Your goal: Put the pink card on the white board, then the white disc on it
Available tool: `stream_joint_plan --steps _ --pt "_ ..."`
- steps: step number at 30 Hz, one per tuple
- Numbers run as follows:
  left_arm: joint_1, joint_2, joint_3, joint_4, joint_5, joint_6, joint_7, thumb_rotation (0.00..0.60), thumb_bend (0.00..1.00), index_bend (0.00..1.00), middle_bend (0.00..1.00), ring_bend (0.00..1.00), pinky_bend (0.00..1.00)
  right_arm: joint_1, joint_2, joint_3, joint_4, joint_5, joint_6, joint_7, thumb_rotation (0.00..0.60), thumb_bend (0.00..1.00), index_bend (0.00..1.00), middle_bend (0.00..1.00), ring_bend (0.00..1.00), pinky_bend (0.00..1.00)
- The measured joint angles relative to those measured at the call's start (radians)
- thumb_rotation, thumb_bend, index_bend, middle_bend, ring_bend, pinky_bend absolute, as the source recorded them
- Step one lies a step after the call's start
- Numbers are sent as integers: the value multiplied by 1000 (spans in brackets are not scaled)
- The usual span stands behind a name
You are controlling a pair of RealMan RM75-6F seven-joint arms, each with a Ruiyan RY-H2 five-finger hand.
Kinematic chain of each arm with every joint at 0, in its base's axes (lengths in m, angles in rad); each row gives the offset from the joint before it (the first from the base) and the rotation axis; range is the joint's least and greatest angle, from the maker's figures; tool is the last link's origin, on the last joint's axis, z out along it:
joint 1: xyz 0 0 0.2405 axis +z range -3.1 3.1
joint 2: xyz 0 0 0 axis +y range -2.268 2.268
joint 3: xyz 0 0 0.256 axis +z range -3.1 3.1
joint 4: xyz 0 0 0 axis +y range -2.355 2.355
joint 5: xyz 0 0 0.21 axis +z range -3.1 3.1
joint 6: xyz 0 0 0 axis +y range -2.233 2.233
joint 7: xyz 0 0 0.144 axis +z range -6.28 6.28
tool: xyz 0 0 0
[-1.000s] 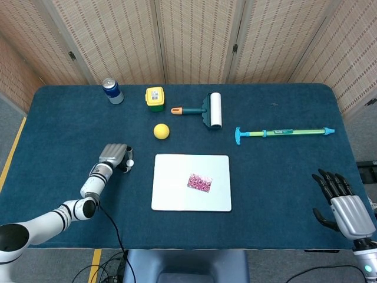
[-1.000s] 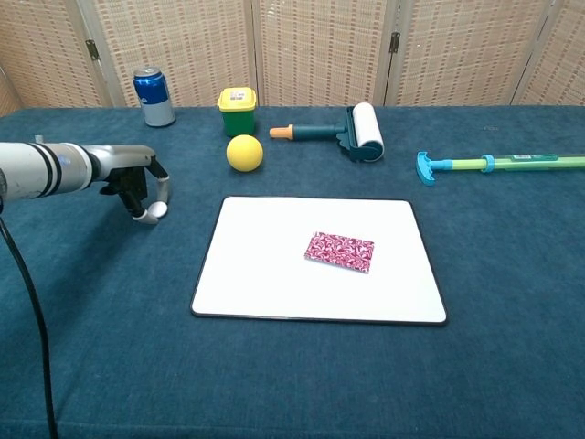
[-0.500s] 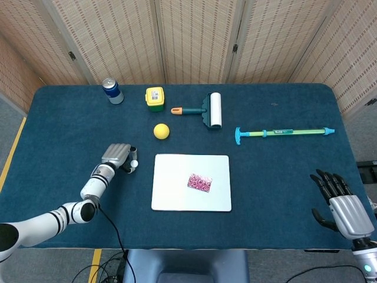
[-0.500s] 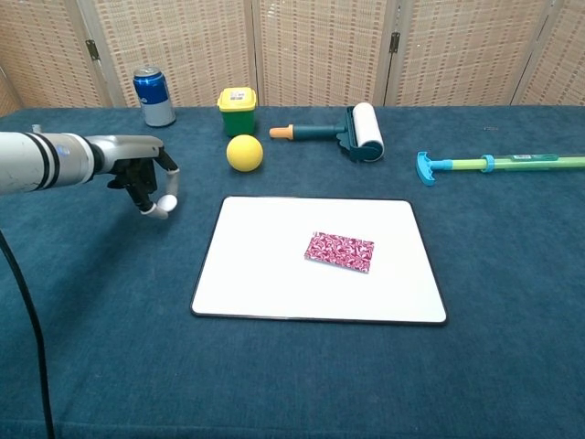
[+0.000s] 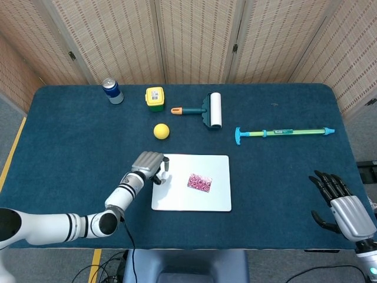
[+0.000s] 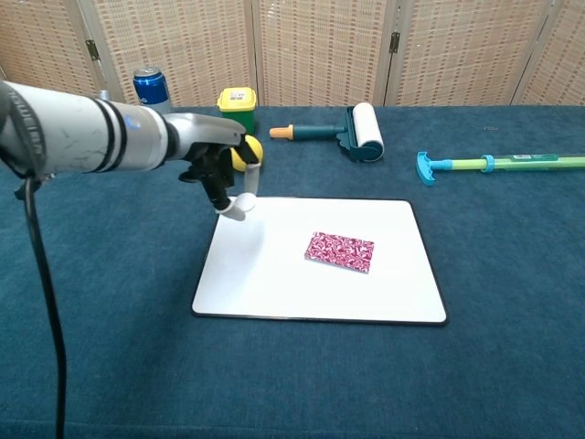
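My left hand [image 5: 149,165] pinches the white disc [image 6: 236,208] above the white board [image 6: 274,274], over the board's far left corner (the disc is clearest in the chest view). The pink card [image 5: 199,182] lies flat on the board, right of its middle. My right hand [image 5: 341,200] hovers over the tabletop's [image 5: 277,177] near right corner, fingers spread, holding nothing. A yellow ball [image 5: 161,131] sits just beyond the board
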Motion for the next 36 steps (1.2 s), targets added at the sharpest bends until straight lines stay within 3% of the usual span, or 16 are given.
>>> stream_joint_plan --steps 5,14,36 --pt "-88 -72 -17 -13 -91 71 90 600 324 587 1000 971 882 -2 10 -5 18 -10 15 45 600 289 0 0 0 0" --pt "-177 -200 -39 70 -188 89 175 600 324 580 1000 971 881 -8 16 -17 32 -42 42 74 600 289 0 0 0 0" --pt "-269 -364 -81 380 -252 -58 232 600 324 575 1000 971 881 2 19 -18 40 -23 26 93 600 290 0 0 0 0"
